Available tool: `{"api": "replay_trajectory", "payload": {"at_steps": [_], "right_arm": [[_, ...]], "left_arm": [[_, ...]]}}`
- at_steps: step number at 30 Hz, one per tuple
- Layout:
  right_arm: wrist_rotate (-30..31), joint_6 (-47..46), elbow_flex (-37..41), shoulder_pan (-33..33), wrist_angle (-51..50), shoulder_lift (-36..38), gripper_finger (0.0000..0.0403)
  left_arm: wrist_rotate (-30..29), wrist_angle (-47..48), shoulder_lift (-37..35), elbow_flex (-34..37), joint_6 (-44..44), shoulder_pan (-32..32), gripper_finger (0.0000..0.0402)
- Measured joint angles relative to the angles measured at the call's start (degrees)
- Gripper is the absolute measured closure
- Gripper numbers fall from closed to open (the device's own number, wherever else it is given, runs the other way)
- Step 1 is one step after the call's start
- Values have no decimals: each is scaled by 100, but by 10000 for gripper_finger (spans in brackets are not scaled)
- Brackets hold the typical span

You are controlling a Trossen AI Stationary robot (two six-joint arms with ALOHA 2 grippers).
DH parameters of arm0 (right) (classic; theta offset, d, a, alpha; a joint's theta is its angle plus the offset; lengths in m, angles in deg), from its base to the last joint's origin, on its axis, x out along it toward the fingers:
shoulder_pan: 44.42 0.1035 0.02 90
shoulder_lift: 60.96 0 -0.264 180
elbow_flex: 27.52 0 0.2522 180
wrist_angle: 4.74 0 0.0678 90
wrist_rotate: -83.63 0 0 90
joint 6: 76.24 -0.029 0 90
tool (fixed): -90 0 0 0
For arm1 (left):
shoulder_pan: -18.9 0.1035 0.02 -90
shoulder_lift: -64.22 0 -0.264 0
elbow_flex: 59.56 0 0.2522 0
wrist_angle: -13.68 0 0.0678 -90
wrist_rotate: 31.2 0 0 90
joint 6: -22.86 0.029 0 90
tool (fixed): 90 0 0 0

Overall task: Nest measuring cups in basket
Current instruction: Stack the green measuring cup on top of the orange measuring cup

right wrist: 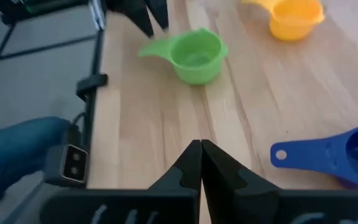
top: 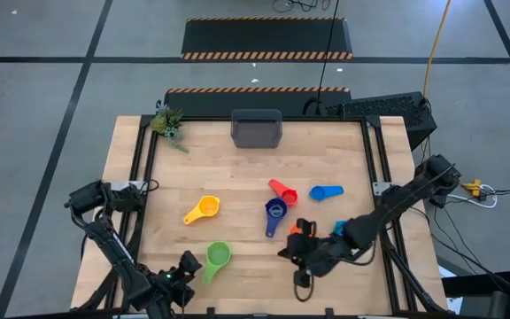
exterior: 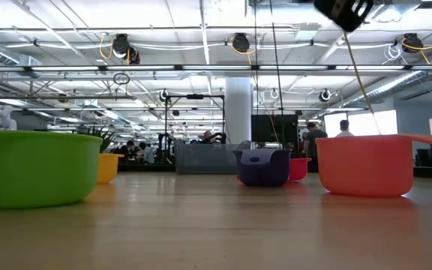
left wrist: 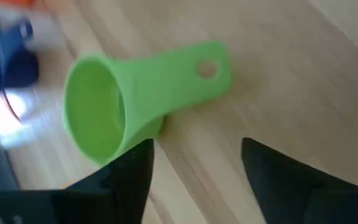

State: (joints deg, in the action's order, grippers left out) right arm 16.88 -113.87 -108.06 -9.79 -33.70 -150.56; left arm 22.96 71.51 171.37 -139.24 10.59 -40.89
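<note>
The green measuring cup (top: pixel 217 257) stands upright on the table near the front edge, its handle (left wrist: pixel 204 68) pointing toward the near left. My left gripper (left wrist: pixel 197 149) hovers open just short of it, one finger beside the bowl and nothing between the fingers. My right gripper (right wrist: pixel 201 152) is shut and empty, raised above the table's near right. Under that arm sit an orange cup (top: pixel 300 229) and a cyan one (top: pixel 337 227). Yellow (top: pixel 204 209), red (top: pixel 282 190), blue (top: pixel 326 192) and dark blue (top: pixel 274 213) cups stand mid-table. The dark grey basket (top: pixel 256 129) sits at the far edge.
A small green plant (top: pixel 168 122) stands at the far left corner. Dark frame rails (top: pixel 140 177) run along the table's left and right sides. Bare wood lies between the basket and the cups.
</note>
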Motion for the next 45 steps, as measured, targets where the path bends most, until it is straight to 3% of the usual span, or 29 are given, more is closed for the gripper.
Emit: {"api": "replay_trajectory", "payload": {"at_steps": [5,10,21,29,34,40,45], "right_arm": [[349,-4,2,195,-66,59,403],[374,-199,2,225,-266,59,403],[374,-216,2,215,-473,59,403],[373,-607,2,167,-965,59,403],[373,-774,4,11,-1110,59,403],[375,-839,3,-197,-1118,58,403],[375,-841,3,-330,-1117,57,403]], "left_arm": [[-568,-797,0,254,1225,15,95],[-899,-1020,0,365,2015,37,65],[-1077,-1268,237,539,3703,127,62],[-1849,-2032,522,532,4891,50,64],[-2301,-2513,522,528,4997,50,108],[-2390,-2447,522,528,4249,57,206],[-2387,-2448,522,528,4167,57,287]]}}
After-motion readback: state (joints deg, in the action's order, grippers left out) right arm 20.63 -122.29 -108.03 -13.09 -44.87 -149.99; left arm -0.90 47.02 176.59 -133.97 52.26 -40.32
